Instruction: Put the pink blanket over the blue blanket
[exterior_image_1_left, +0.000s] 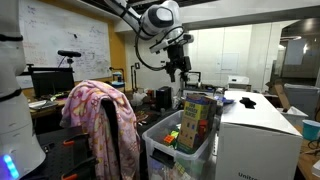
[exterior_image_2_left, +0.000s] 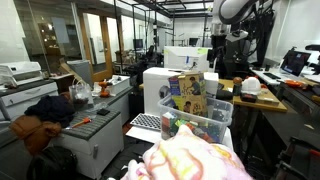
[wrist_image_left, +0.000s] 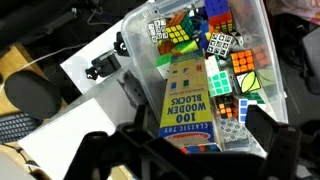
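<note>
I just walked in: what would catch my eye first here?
The pink flowery blanket, draped in a heap left of the middle in an exterior view, stands out most. Beside it sits a clear bin crammed with colourful puzzle cubes and a box of wooden blocks. The robot's open claw hangs above the bin.

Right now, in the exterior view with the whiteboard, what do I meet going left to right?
First the black monitor → pink blanket → clear plastic bin → white cardboard box.

Pink blanket (exterior_image_1_left: 92, 105), yellow and darker-pink swirly flowers
</note>
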